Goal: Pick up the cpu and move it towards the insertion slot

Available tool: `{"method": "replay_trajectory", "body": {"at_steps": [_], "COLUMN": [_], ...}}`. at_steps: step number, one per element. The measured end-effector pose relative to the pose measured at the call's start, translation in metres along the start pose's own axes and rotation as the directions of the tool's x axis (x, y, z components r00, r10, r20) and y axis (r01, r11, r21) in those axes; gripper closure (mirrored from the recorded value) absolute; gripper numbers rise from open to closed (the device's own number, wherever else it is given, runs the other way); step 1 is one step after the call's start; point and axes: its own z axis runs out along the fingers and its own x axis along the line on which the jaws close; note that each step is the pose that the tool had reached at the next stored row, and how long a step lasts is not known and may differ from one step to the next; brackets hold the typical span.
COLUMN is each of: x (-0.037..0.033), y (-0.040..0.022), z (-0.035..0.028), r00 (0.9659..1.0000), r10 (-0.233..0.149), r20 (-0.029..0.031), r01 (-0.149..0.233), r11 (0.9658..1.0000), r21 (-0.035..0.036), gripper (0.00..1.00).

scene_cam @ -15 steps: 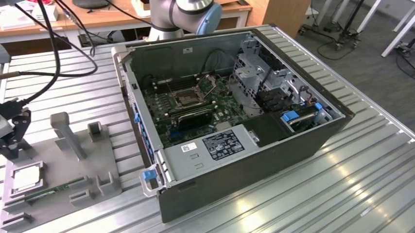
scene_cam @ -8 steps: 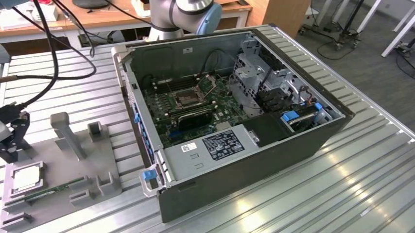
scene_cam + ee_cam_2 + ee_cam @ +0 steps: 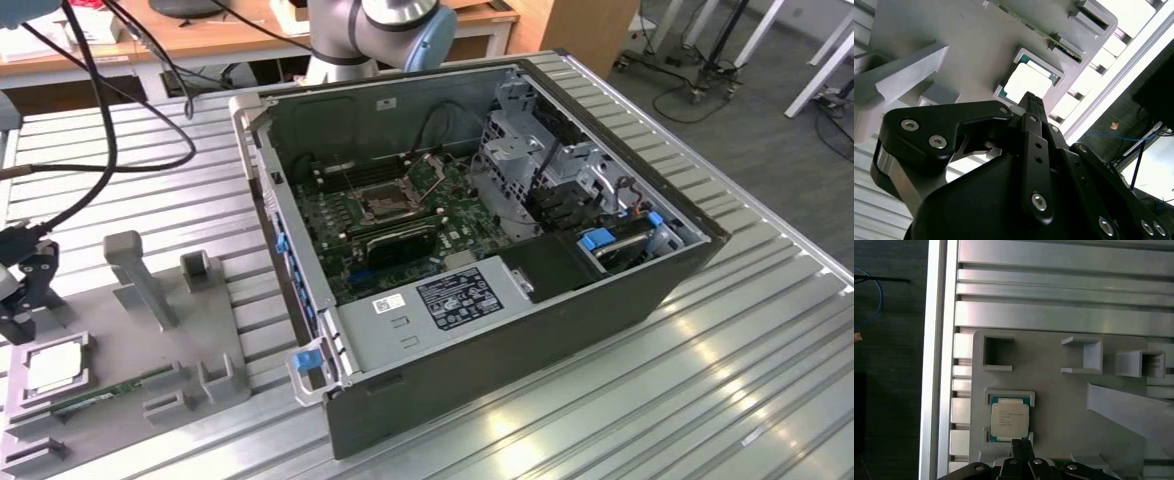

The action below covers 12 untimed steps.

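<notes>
The cpu (image 3: 54, 365) lies flat in a recess of the grey tray (image 3: 200, 325) at the lower left of the exterior view. The gripper (image 3: 1021, 444) hangs near it, jaws together and empty. The insertion slot (image 3: 387, 203) sits well apart, on the motherboard (image 3: 461, 215) inside the open computer case (image 3: 534, 340).

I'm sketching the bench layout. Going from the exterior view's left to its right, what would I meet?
cpu → tall grey post → blue latch on the computer case's near corner → insertion slot → blue drive bracket
</notes>
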Motion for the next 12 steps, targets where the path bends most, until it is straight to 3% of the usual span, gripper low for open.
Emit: {"method": "replay_trajectory", "body": {"at_steps": [6,12], "x": [0.0009,0.002], "y": [-0.0004,-0.0007], "z": [0.0048,0.008], "r00": [1.0,1.0], "r10": [-0.001,-0.001], "r20": [-0.0003,-0.0004], "r01": [0.001,0.001], "r11": [1.0,0.9999], "r21": [0.0029,0.0112], "gripper": [0.89,0.89]}}
